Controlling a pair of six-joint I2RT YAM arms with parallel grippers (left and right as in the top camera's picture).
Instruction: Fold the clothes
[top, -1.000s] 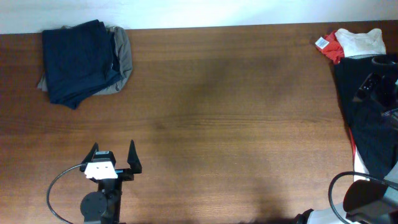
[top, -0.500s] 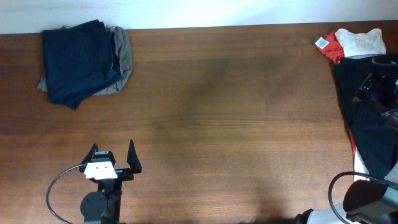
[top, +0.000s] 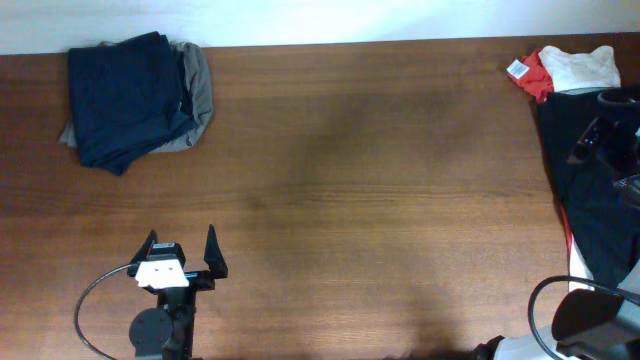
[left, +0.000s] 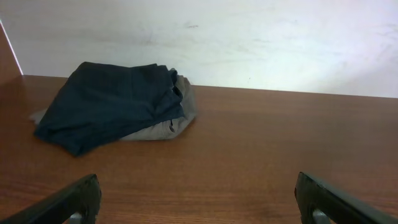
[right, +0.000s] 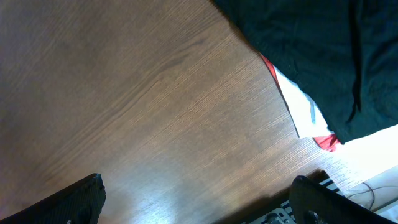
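Folded dark navy shorts (top: 125, 95) lie on folded grey-khaki trousers (top: 200, 95) at the table's far left corner; they also show in the left wrist view, the shorts (left: 112, 102) and the trousers (left: 183, 115). A loose black garment (top: 590, 210) lies at the right edge, with red (top: 538, 75) and white (top: 580, 68) pieces behind it. My left gripper (top: 182, 250) is open and empty near the front left, far from the stack; its fingers (left: 199, 202) frame bare wood. My right gripper (right: 199, 205) is open and empty above the table, beside the black garment (right: 311, 50).
The brown wooden table (top: 380, 200) spans the view, with a white wall (left: 249, 37) behind it. A black cable (top: 85, 310) loops by the left arm's wrist. A white and red cloth edge (right: 305, 115) shows under the black garment.
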